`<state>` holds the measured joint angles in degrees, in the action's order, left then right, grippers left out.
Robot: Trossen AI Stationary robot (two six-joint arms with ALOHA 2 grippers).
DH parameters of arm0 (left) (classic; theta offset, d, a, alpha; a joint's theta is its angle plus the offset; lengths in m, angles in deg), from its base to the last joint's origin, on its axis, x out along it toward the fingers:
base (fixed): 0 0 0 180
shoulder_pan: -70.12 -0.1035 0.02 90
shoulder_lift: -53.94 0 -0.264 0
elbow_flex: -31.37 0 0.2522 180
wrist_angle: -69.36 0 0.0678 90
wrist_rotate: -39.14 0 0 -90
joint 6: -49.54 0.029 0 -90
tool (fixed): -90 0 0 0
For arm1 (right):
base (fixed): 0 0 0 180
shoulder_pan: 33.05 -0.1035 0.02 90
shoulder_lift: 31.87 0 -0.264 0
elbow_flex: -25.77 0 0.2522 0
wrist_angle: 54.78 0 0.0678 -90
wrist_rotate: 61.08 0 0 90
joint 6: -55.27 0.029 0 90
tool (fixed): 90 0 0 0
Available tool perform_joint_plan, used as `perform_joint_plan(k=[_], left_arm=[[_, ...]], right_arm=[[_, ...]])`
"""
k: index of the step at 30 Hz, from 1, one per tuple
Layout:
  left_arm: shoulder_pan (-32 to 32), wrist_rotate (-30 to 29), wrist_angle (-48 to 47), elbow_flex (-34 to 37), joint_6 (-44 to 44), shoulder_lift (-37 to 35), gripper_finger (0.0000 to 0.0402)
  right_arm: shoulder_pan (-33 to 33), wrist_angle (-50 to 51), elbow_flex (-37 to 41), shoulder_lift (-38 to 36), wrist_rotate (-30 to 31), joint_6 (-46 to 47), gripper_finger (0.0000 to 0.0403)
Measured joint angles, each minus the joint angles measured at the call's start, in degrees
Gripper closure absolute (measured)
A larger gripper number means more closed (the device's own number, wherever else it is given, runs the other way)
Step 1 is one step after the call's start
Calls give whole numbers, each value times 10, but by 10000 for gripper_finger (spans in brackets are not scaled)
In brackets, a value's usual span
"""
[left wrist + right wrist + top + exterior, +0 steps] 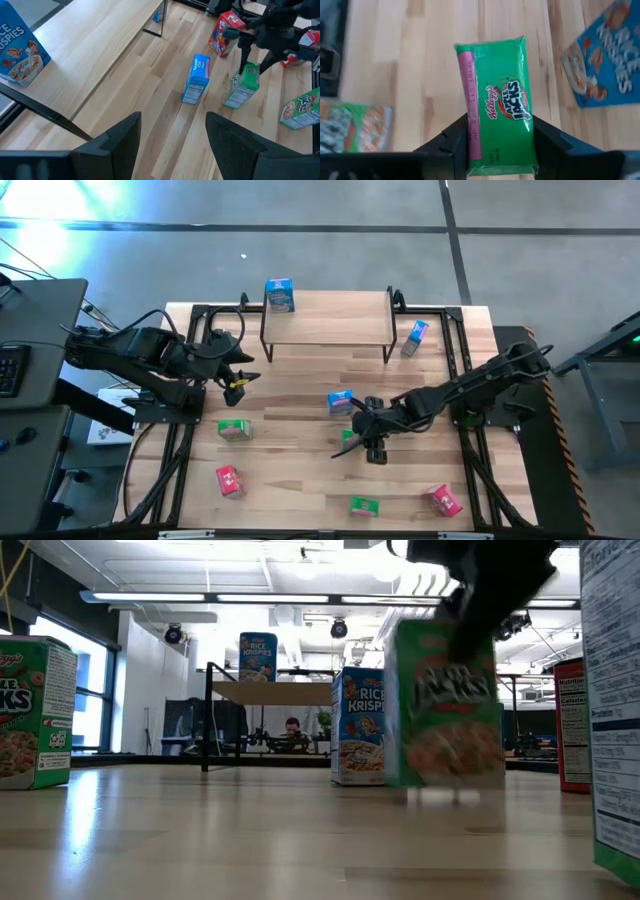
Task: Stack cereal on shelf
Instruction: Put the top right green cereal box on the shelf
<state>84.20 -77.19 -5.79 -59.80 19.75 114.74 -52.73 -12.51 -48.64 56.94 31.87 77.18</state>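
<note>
The shelf stands at the table's far middle, with one blue cereal box upright on its left end. My right gripper is shut on a green cereal box at mid-table, just near of a blue box that stands on the tabletop. In the low view the green box shows upright and blurred. My left gripper hangs open above the table's left side, left of the shelf, with nothing between its fingers. My right gripper pinches the green box between its two fingers, one on each side of its upper end. The fingers come from above, slanting down from the table's right. The box stays upright below them; whether its lower end rests on the table I cannot tell.
Loose boxes stand on the tabletop: green and red at the near left, green and red at the near right, blue beside the shelf's right legs. Bare wood lies between them.
</note>
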Motion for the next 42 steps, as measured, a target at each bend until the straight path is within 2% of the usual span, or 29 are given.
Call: perform_joint_plan(k=[6,13,22,31,42], left_arm=[[0,0,0,0,0,0,188],[-7,0,0,0,0,0,188],[-50,0,5,0,37,0,188],[-120,0,63,0,99,0,188],[-228,1,155,0,181,4,188]], right_arm=[[0,16,-56,0,10,2,259],[15,82,-142,0,19,2,260],[59,191,-253,0,75,-51,260],[168,254,-340,0,80,-174,260],[345,239,-399,-1,80,-358,260]])
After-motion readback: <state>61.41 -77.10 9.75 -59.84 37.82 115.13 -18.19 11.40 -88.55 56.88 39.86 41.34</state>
